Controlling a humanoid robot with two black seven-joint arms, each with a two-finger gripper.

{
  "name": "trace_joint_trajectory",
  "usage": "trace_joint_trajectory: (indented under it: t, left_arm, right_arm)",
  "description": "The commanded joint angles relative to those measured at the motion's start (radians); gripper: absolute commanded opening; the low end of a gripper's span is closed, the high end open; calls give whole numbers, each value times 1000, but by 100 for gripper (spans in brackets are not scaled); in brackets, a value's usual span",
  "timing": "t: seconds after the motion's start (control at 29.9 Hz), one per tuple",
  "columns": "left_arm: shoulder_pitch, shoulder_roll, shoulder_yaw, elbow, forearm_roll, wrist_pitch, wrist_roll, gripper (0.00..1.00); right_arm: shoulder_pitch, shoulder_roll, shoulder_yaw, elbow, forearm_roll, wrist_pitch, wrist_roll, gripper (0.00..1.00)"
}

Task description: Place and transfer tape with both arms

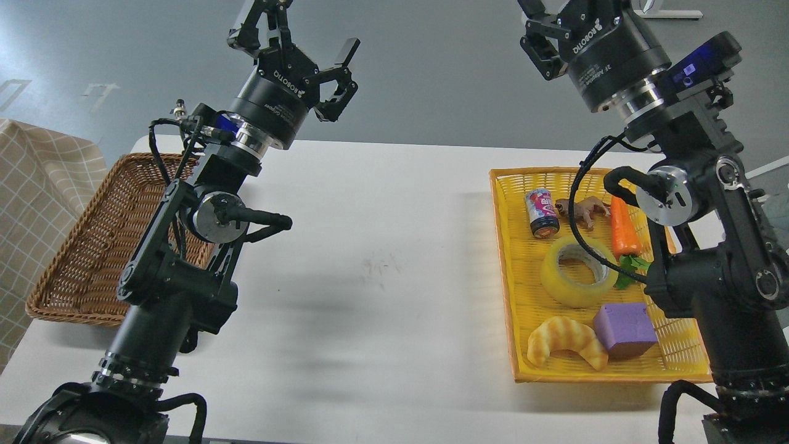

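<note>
A lab: bare grey floor (431,68) with tape marks, a plain white table (382,277) holding sorted toy props.
</note>
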Motion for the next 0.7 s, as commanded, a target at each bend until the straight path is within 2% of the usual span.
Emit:
trace_joint_trajectory:
  t: [0.0,0.27,0.67]
  left_arm:
    - [0,0,1,3,-1,2,7,98]
    - [-1,0,5,5,1,6,50,98]
    - [-13,0,4,5,-1,8,50,98]
  right_arm:
    - [-1,0,-1,-3,1,5,-1,100]
    - [-15,0,-6,-1,1,8,-1,100]
    - [-21,0,2,-1,1,8,-1,100]
